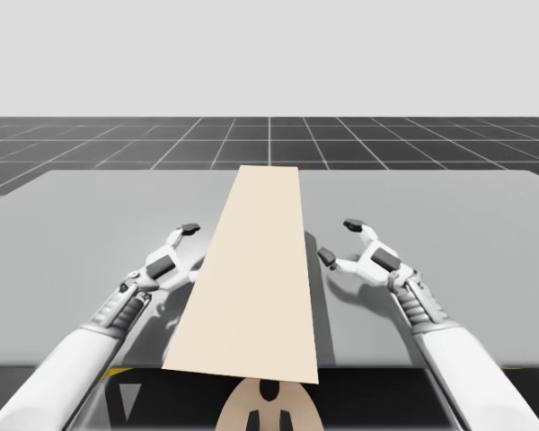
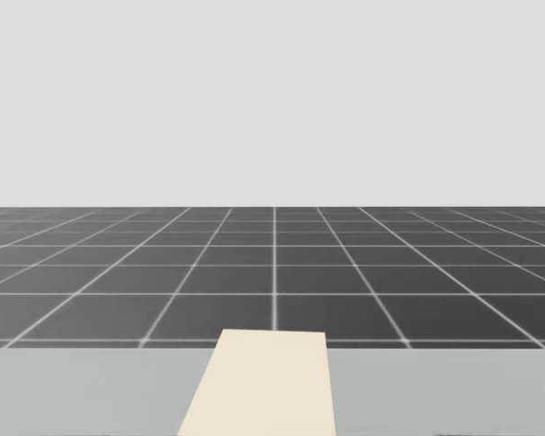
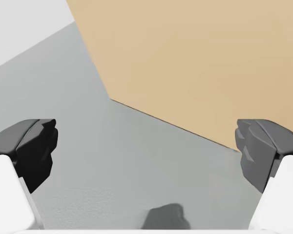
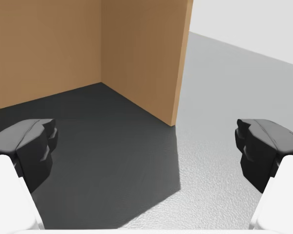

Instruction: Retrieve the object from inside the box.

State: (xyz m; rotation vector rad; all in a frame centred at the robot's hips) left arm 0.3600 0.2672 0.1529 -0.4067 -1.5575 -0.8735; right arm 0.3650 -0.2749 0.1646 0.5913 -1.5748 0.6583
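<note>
A tall beige box [image 1: 251, 269] stands on the middle of the grey table [image 1: 458, 206]; its flat top [image 2: 263, 386] reaches toward the far edge. My left gripper [image 1: 188, 246] hovers open beside the box's left wall, and its wrist view shows that tan wall [image 3: 195, 63] ahead of the open gripper [image 3: 146, 151]. My right gripper [image 1: 339, 241] is open beside the box's right side. In the right wrist view, two brown walls [image 4: 136, 48] meet in a corner over a shaded floor ahead of the open gripper [image 4: 146, 151]. Nothing lies between either pair of fingers.
Bare grey tabletop [image 4: 234, 87] stretches on both sides of the box. Beyond the table's far edge lies a dark tiled floor [image 2: 272, 272].
</note>
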